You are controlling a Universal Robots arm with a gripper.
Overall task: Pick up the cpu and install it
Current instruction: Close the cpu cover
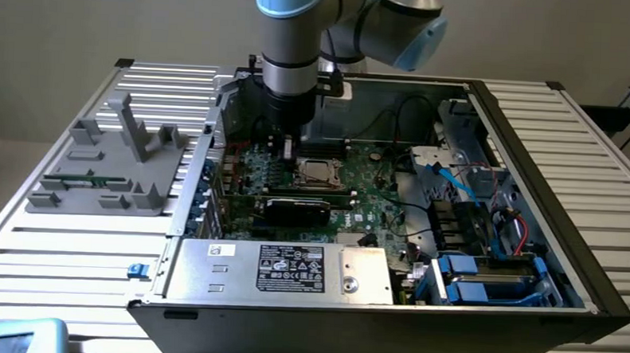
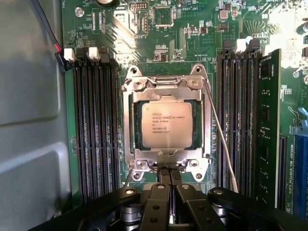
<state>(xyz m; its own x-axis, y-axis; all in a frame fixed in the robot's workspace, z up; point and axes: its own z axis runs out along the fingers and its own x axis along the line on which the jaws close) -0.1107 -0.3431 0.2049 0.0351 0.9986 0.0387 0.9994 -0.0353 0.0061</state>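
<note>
One cpu (image 2: 167, 125) lies seated in the socket frame (image 2: 129, 120); pincer (image 2: 169, 173) closed, empty, tips at the frame's edge. Install step seemingly late; next calls for gentle contact.

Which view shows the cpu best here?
The wrist view: the cpu faces the camera squarely, seated in its socket frame, printed top visible. In the exterior view the cpu is a small silvery square on the motherboard.
</note>
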